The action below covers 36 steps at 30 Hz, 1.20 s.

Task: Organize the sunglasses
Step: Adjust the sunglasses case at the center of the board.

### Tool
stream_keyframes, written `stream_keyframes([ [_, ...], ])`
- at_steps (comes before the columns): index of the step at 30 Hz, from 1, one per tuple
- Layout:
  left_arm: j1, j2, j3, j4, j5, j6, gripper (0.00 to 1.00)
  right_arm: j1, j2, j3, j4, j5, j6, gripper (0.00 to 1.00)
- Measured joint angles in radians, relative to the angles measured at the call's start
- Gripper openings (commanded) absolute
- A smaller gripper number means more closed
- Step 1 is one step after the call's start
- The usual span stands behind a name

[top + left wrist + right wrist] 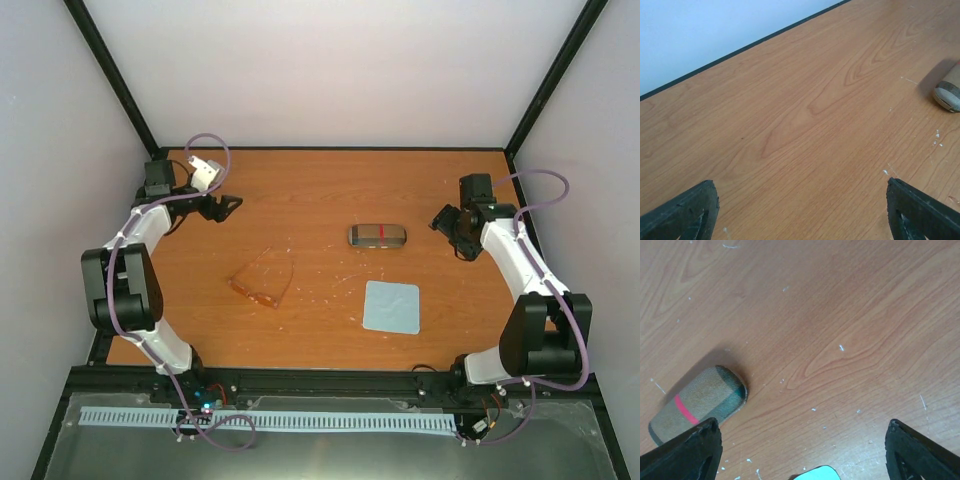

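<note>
Top external view shows the sunglasses (262,284) lying with arms unfolded on the surface (320,180), left of centre, well apart from the striped case (377,235) and the blue cloth (391,306). The left fingers (225,205) and the right fingers (443,222) both stand wide apart, holding nothing, out near the far corners. The task looks to be at its opening approach. Next, the right arm, being nearer, would need to descend over the striped case and close gently.

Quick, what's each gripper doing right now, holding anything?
Left gripper: open, holding nothing.
Right gripper: open, holding nothing.
</note>
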Motion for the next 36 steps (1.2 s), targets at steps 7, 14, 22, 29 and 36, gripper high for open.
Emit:
stream_keyframes([
  [7, -0.035, 0.017, 0.014, -0.003, 0.002, 0.017, 0.91, 0.000, 0.001, -0.011, -0.021, -0.024, 0.038, 0.79],
  [14, -0.038, 0.026, 0.015, -0.014, -0.015, 0.049, 0.91, 0.025, 0.092, 0.027, -0.032, -0.156, 0.119, 0.79],
  [22, -0.038, 0.038, 0.015, -0.028, -0.064, 0.098, 0.91, 0.209, 0.373, 0.276, -0.042, -0.290, 0.251, 0.86],
  [29, -0.038, 0.038, 0.010, -0.035, -0.104, 0.125, 0.91, 0.276, 0.580, 0.465, -0.073, -0.365, 0.322, 0.87],
  [36, -0.035, 0.042, -0.006, -0.035, -0.121, 0.129, 0.91, 0.273, 0.634, 0.521, -0.116, -0.391, 0.381, 0.89],
])
